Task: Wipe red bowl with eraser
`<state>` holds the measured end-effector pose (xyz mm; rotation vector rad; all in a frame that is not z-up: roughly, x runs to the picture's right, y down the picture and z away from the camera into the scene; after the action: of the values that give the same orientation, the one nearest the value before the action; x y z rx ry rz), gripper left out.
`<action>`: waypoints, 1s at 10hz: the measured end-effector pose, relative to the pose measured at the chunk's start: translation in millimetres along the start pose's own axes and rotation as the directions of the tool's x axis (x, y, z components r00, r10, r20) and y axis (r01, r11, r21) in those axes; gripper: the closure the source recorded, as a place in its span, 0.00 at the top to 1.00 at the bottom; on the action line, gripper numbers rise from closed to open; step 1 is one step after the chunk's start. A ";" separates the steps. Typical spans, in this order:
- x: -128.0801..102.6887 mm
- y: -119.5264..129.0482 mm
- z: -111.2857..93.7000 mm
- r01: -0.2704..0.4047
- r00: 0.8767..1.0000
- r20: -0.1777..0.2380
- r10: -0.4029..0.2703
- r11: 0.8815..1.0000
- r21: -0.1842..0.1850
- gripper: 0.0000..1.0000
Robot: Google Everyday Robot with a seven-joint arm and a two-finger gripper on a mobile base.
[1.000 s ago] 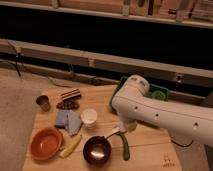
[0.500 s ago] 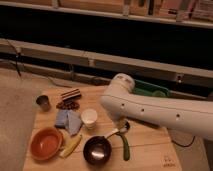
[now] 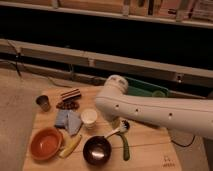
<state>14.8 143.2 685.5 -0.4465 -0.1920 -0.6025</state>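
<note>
- Since a second ago, the white robot arm (image 3: 150,107) has swung slightly left.
- Camera view: the gripper (image 3: 116,122) sits mostly hidden beneath the arm, beside a white cup (image 3: 89,117); its state cannot be told.
- A glossy, empty orange-red round bowl (image 3: 46,142) sits at the wooden table's (image 3: 150,145) front-left corner.

The white robot arm (image 3: 150,107) runs off the picture's right edge and covers most of the gripper (image 3: 121,126), which peeks out just beside the white cup, and part of the green bin (image 3: 142,87) behind.
</note>
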 end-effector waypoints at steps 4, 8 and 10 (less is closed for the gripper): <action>-25.2 -26.9 13.0 0.118 0.992 0.041 -0.120 0.992 0.053 0.65; -39.9 -44.9 35.1 0.172 0.982 0.061 -0.181 0.977 0.129 0.65; -46.8 -52.8 43.1 0.200 0.975 0.068 -0.212 0.968 0.149 0.65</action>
<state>-56.0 147.9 728.0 -0.3164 -0.3614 -0.7697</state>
